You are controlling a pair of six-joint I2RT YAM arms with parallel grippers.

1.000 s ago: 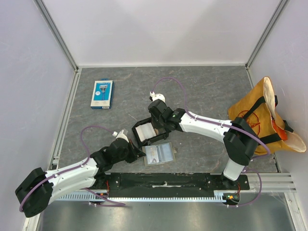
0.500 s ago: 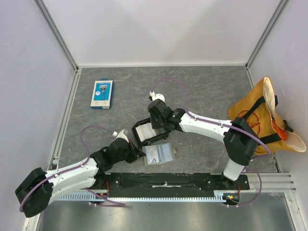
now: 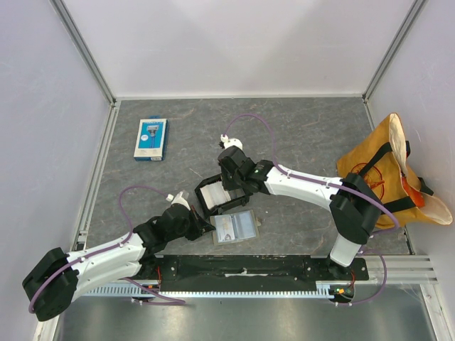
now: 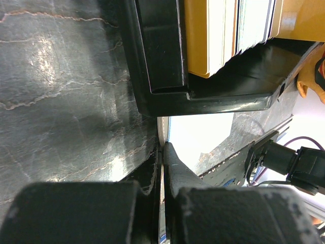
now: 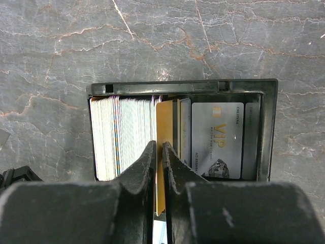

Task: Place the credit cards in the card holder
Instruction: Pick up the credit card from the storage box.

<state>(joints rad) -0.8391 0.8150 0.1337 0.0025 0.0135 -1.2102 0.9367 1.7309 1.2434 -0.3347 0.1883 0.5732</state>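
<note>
**Only Just Begun**

Black tray [image 5: 183, 87] packed with credit cards [image 5: 127, 137] standing on edge. Just in front of the tray, lying open, the card holder [image 3: 242, 226], maybe with one card inside, hard to tell. By the tray's near corner, left claw [image 4: 162, 148] almost shut, seemingly pinching the holder's edge. Over the tray, right claw [image 5: 158, 147] narrow, nipping one gold card [image 5: 165, 122]. Nearly every card left to move.

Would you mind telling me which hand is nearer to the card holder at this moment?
Left. The left hand is pinched on the card holder's left edge. The right hand is beyond it, over the black tray, closed on a gold card.
</note>
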